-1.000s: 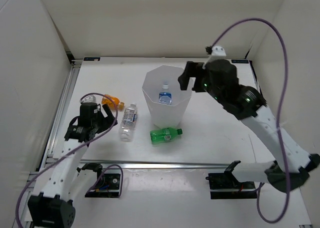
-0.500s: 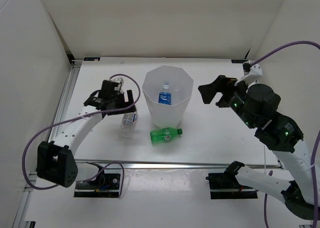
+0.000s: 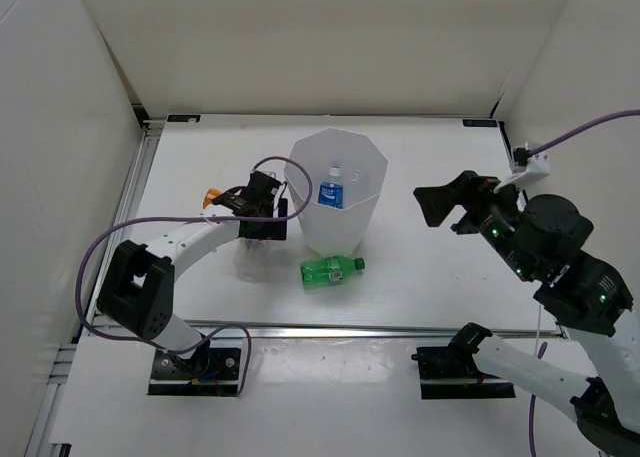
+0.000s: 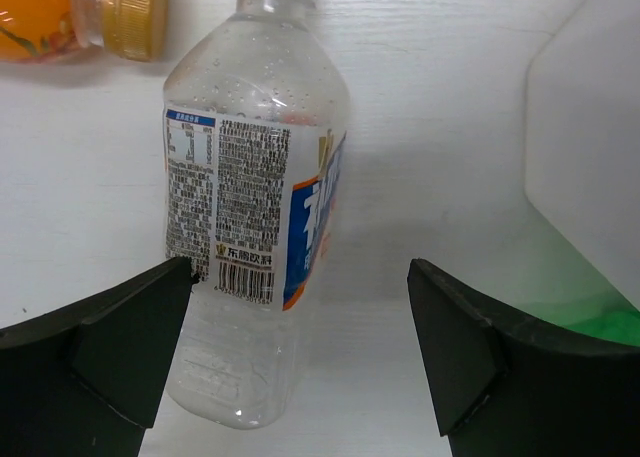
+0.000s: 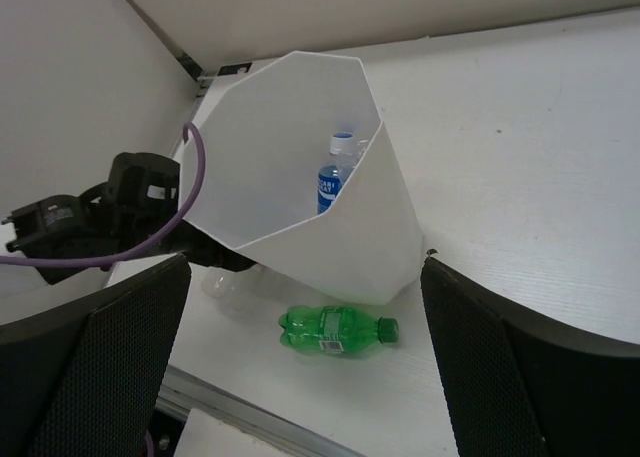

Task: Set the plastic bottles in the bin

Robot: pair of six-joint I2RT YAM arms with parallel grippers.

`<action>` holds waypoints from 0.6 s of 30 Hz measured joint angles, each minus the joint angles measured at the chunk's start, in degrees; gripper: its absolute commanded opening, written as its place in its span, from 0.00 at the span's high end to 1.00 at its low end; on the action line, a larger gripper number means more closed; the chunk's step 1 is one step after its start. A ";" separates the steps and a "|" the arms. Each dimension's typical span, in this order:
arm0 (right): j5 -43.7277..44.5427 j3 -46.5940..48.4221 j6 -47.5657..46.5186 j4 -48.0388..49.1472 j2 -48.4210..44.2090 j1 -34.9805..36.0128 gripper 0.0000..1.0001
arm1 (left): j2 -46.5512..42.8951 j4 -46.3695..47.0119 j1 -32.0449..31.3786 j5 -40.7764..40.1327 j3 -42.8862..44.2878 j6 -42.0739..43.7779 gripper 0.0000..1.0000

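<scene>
The white faceted bin (image 3: 306, 215) stands mid-table with the blue-labelled bottle (image 3: 331, 189) upright inside; both show in the right wrist view, bin (image 5: 390, 247) and bottle (image 5: 331, 180). The green bottle (image 3: 332, 269) lies in front of the bin, also in the right wrist view (image 5: 335, 329). My left gripper (image 3: 262, 222) is open just left of the bin, over the lying pale-labelled clear bottle (image 4: 255, 217), which sits near its left finger (image 4: 110, 352). The orange bottle (image 3: 212, 195) lies beyond it (image 4: 60, 12). My right gripper (image 3: 450, 205) is open and empty, right of the bin. The plain bottle is not clearly seen.
White walls enclose the table on the left, back and right. A metal rail (image 3: 330, 330) runs along the near edge. The left arm's purple cable (image 3: 130, 239) loops beside the bin. The bin wall (image 4: 590, 157) is close on the left gripper's right.
My left arm swung right, from beside the orange bottle to over the clear labelled bottle by the bin. My right arm drew back from above the bin to the right.
</scene>
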 measured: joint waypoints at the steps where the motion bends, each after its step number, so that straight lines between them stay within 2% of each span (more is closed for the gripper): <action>1: 0.04 0.00 0.07 0.00 -0.74 0.00 0.00 | 0.26 0.00 -0.11 -0.94 0.00 0.00 0.00; 6: 0.20 0.00 0.24 -0.17 -2.23 0.00 0.00 | 1.73 0.04 -0.20 -4.83 0.02 -0.83 0.00; 12: 0.20 -1.07 0.48 -1.55 -2.21 0.00 0.00 | 3.67 0.09 -0.26 -5.75 0.02 -2.36 0.00; 14: 0.20 -1.46 0.52 -1.88 -2.21 0.00 0.00 | 4.70 0.15 -0.26 -5.73 -0.04 -2.91 0.03; 17: 0.20 -1.57 0.52 -2.51 -2.29 0.00 0.00 | 5.73 0.33 -0.24 -5.70 -0.63 -4.31 0.19; 18: 0.20 -1.57 0.52 -2.62 -2.38 0.00 0.00 | 5.88 0.37 -0.26 -5.70 -0.98 -4.79 0.33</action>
